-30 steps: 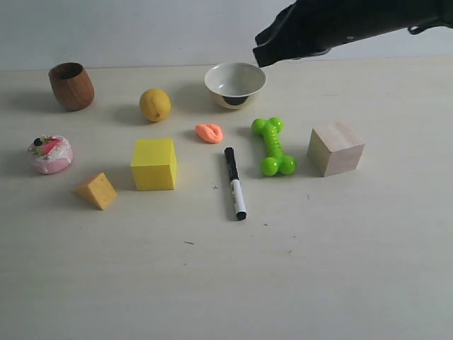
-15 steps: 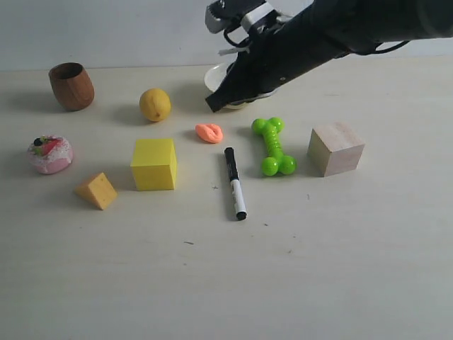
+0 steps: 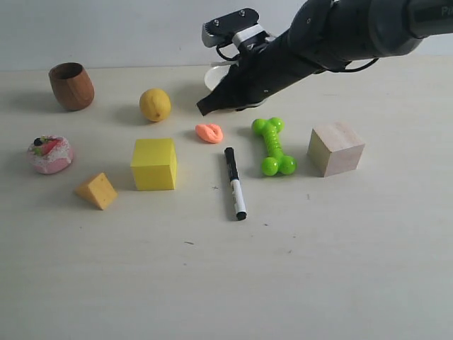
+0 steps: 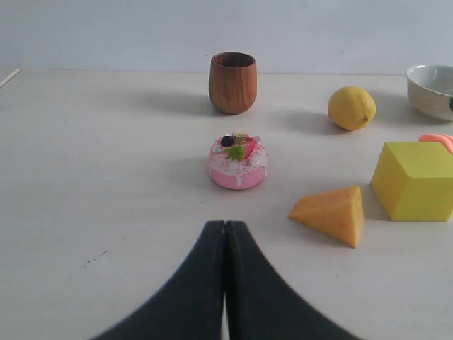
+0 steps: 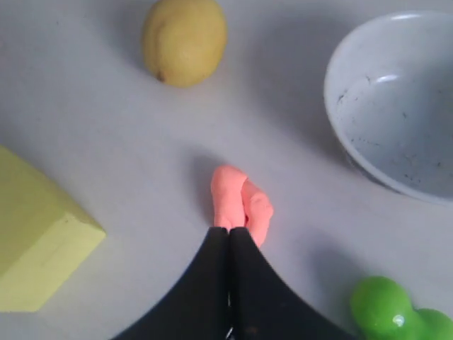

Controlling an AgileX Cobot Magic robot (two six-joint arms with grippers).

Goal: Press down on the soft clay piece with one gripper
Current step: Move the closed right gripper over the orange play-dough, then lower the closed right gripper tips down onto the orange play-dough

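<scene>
The soft clay piece (image 3: 209, 132) is a small salmon-orange folded lump lying between the lemon and the green bone toy. My right gripper (image 3: 203, 110) reaches in from the upper right, shut, its black tip hanging just above and behind the clay. In the right wrist view the shut tip (image 5: 229, 230) overlaps the near edge of the clay (image 5: 236, 200); whether they touch I cannot tell. My left gripper (image 4: 225, 224) is shut and empty over bare table, short of the pink frosted toy (image 4: 238, 162); only an edge of the clay (image 4: 439, 139) shows in that view.
A lemon (image 3: 155, 104), wooden cup (image 3: 71, 86) and white bowl (image 3: 214, 75) stand at the back. A yellow cube (image 3: 154, 163), tan-orange wedge (image 3: 97, 190), black marker (image 3: 234, 183), green bone toy (image 3: 273, 146) and wooden cube (image 3: 335, 148) surround the clay.
The right arm has swung in from the upper right, leftward and down, bringing its shut tip from above the bowl to just over the clay. Nothing on the table has moved.
</scene>
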